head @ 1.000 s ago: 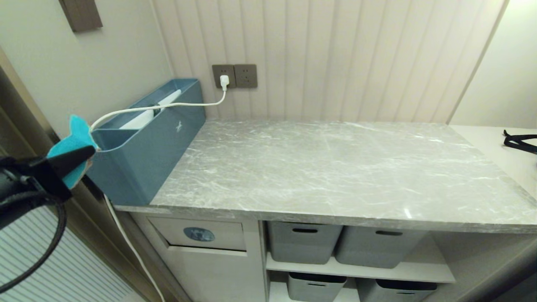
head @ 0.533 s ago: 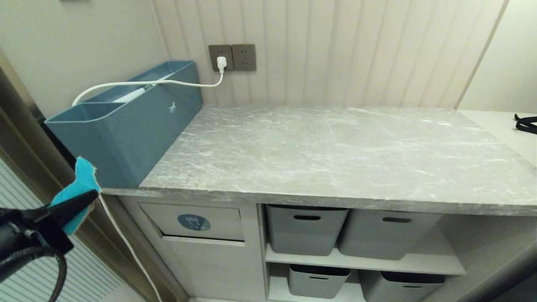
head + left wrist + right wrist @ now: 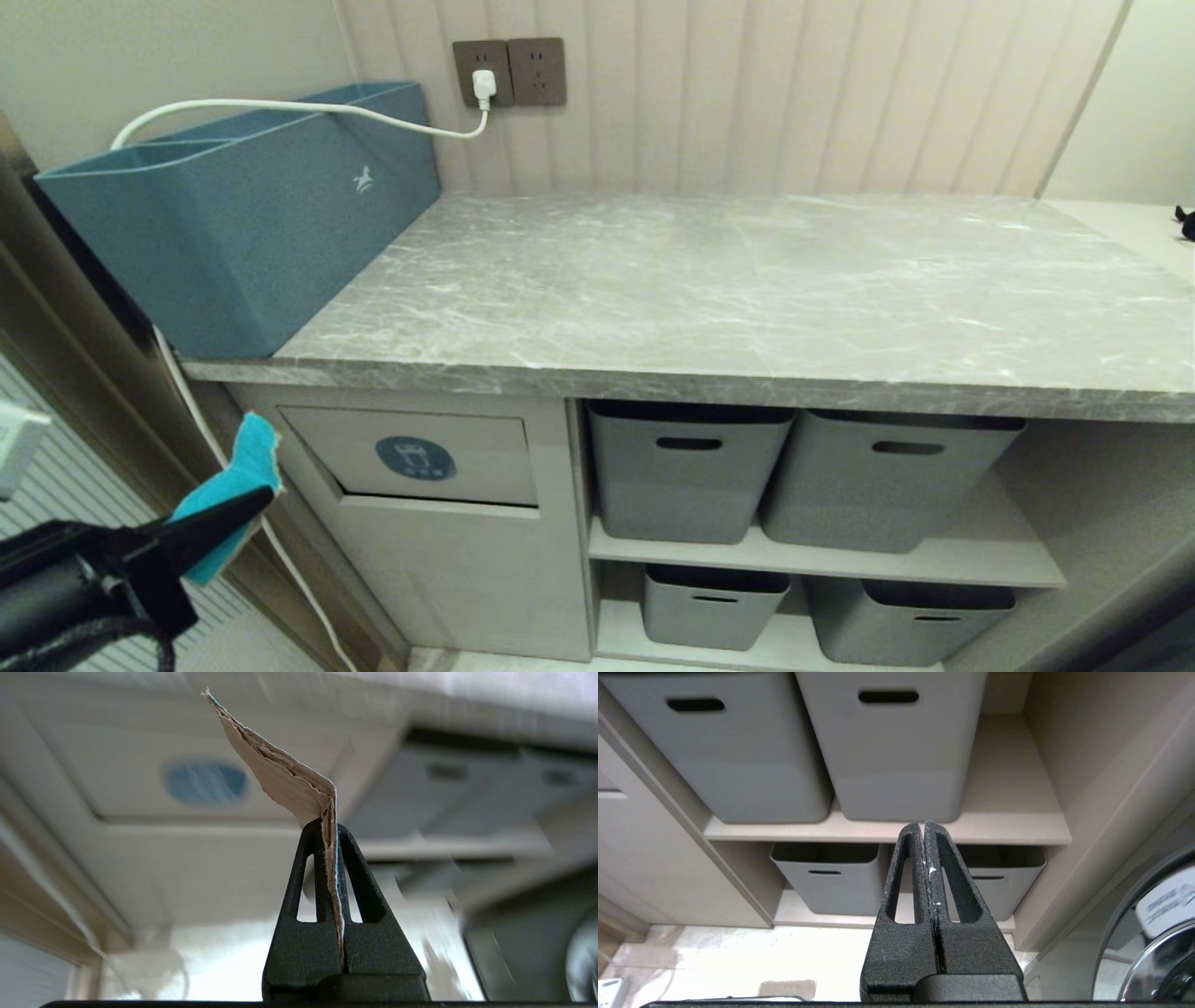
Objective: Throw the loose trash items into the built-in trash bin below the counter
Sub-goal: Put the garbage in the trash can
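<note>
Left gripper [image 3: 245,509] sits low at the near left, clenched on a torn cardboard scrap [image 3: 233,490], turquoise on one face, raw brown on the other. In the left wrist view the scrap [image 3: 299,788] is pinched thin between both black fingers [image 3: 322,868], its free end folded over and sticking out past the tips. Grip looks firm but sits only on the lower strip.

Built-in trash bin [image 3: 411,457] is just right of the gripper and a little farther off, under the left end of the counter [image 3: 747,280]; its tilting flap carries the round blue sticker [image 3: 415,458] and looks shut. Scrap and flap are apart, no contact yet.

Doing the step well, as a judgement: lead with the fingertips, not the floppy end, press the flap's lower part to tip it inward, and release only once the scrap is past the opening. Square up to the flap first. Letting go early likely drops the scrap to the floor. Watch the white cable [image 3: 177,373] hanging down the cabinet's left side, close to the arm.

Right gripper [image 3: 923,830] is clamped together with nothing in it, parked facing the grey plastic tubs [image 3: 896,742] on the shelves to the right. Long blue-teal box [image 3: 233,233] stands on the counter's far left.
</note>
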Robot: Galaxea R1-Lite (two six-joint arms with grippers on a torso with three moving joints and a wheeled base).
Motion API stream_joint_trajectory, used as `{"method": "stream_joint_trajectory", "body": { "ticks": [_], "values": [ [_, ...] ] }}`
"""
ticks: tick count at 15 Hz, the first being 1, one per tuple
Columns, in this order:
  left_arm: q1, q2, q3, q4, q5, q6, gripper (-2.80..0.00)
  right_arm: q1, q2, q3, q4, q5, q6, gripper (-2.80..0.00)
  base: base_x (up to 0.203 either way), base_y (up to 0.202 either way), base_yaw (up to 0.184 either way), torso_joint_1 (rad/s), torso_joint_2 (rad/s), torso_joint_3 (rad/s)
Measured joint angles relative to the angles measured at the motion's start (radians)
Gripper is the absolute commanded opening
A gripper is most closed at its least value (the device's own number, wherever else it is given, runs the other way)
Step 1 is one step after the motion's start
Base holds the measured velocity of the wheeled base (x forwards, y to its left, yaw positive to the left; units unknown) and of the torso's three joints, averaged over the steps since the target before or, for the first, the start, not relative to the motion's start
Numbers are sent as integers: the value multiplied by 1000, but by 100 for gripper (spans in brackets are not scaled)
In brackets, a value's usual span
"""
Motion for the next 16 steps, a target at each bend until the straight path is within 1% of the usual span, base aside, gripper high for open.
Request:
{"method": "stream_joint_trajectory", "body": {
  "ticks": [4,7,13,16],
  "values": [
    [0,15,12,137,-8,-8,-280,0,0,0,0,0,1,-280,0,0,0,-194,483,287],
    [-1,49,1,145,-16,-35,-280,0,0,0,0,0,1,-280,0,0,0,-183,472,290],
    [-2,187,-97,135,-13,-37,-280,0,0,0,0,0,-1,-280,0,0,0,-148,457,305],
    [-6,239,-109,127,-13,-39,-280,0,0,0,0,0,1,-280,0,0,0,-70,281,198]
  ]
}}
